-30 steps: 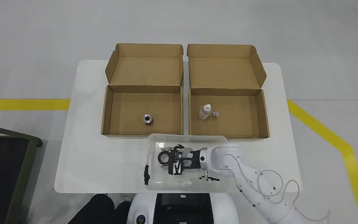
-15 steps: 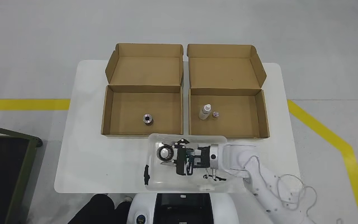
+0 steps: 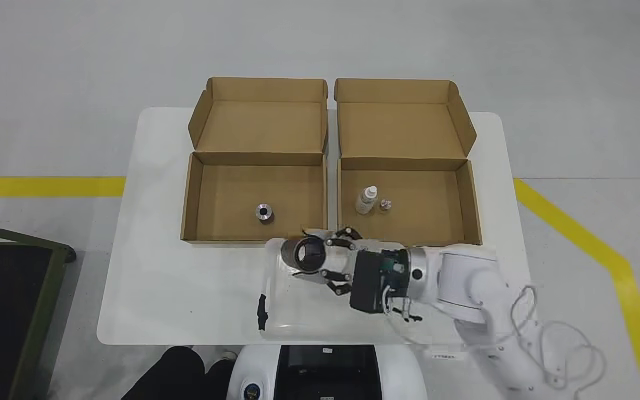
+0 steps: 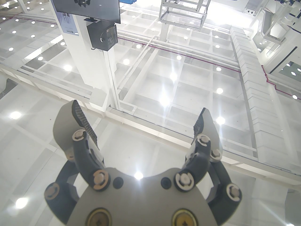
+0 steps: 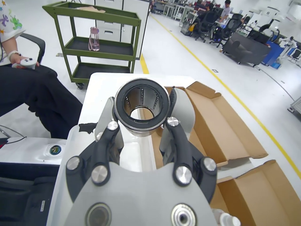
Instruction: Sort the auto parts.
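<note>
Between the fingers of the right hand point(image 5: 142, 99), a bearing point(image 5: 142, 105) is sitting clamped, its open bore facing the wrist camera. This hand is hovering over the far left corner of the clear bin point(image 3: 275, 312), near the left box point(image 3: 200, 205), which is holding one metal part point(image 3: 262, 211). The right box point(image 3: 440, 205) is holding a bottle point(image 3: 367, 199) and a small part point(image 3: 387, 204). Both boxes are lying open on the bench point(image 3: 150, 250). The left hand point(image 4: 138, 118) is pointing at the ceiling, fingers spread wide, gripping nothing.
</note>
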Controlling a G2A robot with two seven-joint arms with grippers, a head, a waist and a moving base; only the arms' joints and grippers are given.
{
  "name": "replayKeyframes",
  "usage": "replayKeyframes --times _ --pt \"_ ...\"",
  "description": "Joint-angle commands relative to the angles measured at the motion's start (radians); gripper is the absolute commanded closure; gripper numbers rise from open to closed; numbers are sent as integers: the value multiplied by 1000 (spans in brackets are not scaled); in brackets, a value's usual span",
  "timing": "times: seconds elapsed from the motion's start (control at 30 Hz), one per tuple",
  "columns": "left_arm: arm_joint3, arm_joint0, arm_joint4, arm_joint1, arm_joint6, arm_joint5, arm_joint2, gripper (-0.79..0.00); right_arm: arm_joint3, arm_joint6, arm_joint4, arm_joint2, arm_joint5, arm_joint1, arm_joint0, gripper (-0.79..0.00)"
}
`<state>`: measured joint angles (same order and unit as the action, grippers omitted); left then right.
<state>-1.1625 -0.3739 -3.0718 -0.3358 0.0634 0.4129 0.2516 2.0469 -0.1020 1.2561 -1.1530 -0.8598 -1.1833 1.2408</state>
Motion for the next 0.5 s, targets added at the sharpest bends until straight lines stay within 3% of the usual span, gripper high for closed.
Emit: replayKeyframes --times 0.0,0.47 --pt "0 0 0 0 0 0 0 -785 18 9 -22 -20 7 2 -3 0" --pt "0 0 0 0 0 0 0 -785 90 116 -128 -132 99 6 -46 0"
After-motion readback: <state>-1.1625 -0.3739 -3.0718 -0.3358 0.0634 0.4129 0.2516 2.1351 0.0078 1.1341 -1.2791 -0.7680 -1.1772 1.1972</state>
